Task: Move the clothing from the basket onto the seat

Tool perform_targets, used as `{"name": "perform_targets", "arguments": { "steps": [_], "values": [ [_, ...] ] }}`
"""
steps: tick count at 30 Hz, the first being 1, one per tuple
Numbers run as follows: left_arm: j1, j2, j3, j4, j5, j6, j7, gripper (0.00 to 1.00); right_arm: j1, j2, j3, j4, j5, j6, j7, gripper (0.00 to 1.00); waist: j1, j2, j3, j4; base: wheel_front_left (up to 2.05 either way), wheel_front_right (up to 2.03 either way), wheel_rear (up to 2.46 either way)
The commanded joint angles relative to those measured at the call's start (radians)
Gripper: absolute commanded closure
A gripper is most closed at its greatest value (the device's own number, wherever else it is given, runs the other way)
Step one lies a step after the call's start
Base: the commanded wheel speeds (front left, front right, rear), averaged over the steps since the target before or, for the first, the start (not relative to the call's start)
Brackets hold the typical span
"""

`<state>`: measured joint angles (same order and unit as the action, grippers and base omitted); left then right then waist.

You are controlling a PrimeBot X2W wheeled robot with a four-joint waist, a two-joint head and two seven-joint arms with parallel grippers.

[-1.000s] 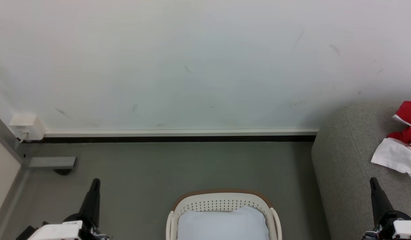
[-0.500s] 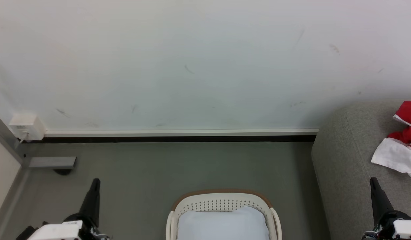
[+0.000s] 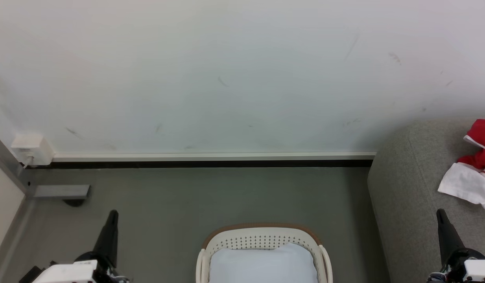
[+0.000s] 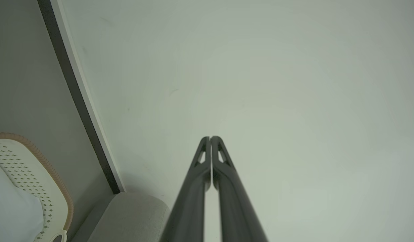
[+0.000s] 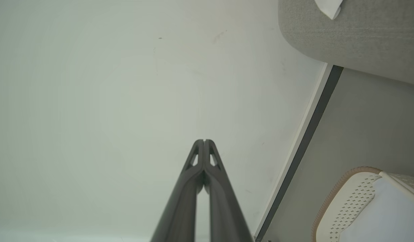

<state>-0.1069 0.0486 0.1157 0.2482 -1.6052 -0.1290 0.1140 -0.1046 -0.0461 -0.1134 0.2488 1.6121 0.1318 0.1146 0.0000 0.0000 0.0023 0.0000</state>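
Observation:
Red and white clothing (image 3: 474,173) lies in a heap on the grey seat (image 3: 407,196) at the right edge of the head view; one white corner (image 5: 327,7) hangs over the seat (image 5: 354,40) in the right wrist view. The cream basket (image 3: 262,237) stands on the floor at bottom centre, holding a pale pad (image 3: 262,265). My left gripper (image 3: 113,214) is shut and empty, left of the basket. Over the seat's front, my right gripper (image 3: 440,213) is shut with nothing in it. Both wrist views show joined fingertips, left gripper (image 4: 210,137), right gripper (image 5: 204,140), aimed at the wall.
A white wall with a dark skirting board (image 3: 211,163) runs behind the basket. A white socket box (image 3: 30,149) and a grey metal bracket (image 3: 61,192) sit at the left by a door frame. Grey floor (image 3: 226,196) lies between basket and wall.

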Motion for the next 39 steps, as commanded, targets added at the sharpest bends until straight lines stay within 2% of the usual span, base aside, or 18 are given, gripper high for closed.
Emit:
{"name": "perform_targets", "arguments": {
  "steps": [1,39],
  "values": [
    [-0.009,0.002,0.002,-0.002,-0.013,-0.005,0.004,1.0,-0.012,-0.008,-0.004,-0.005,0.001,-0.002,0.003,1.0,0.0,0.0,0.0,0.0,0.0,0.0,0.0],
    [-0.008,0.002,0.001,-0.003,-0.013,-0.005,0.004,1.0,-0.012,-0.008,-0.004,-0.005,0.001,-0.002,0.003,1.0,0.0,0.0,0.0,0.0,0.0,0.0,0.0]
  ]
}}
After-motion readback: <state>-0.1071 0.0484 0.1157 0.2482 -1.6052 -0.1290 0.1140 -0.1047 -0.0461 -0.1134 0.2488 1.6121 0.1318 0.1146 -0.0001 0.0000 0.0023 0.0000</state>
